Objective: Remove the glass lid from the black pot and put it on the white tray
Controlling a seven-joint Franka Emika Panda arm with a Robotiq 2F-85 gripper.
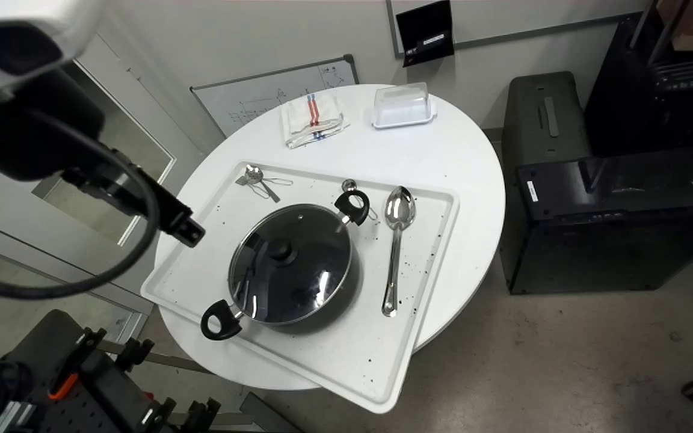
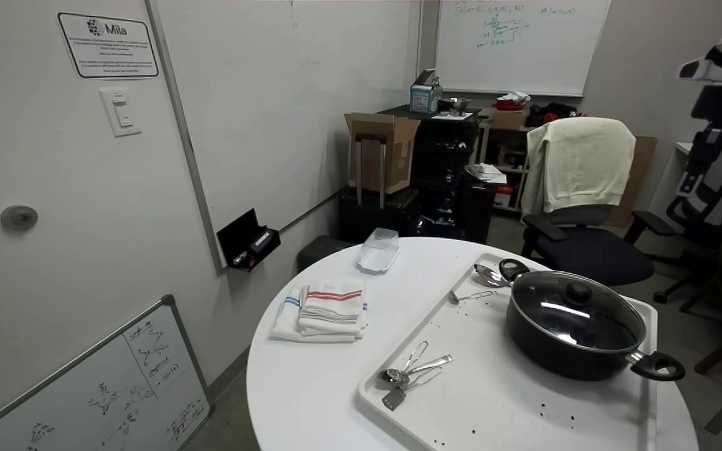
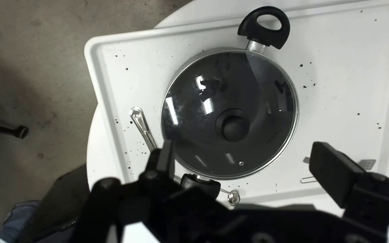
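Glass lid (image 1: pixel 304 264) is sitting on the pot (image 2: pixel 555 358), pot's on the tray (image 1: pixel 352 356), tray's got a corner poking past the edge of the surface (image 1: pixel 464 156). Gripper (image 3: pixel 242 152) is spread wide, hanging well apart from the pot.

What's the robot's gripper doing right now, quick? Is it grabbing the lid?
Gripper: open, jaws wide apart, holding nothing; the glass lid sits on the black pot.
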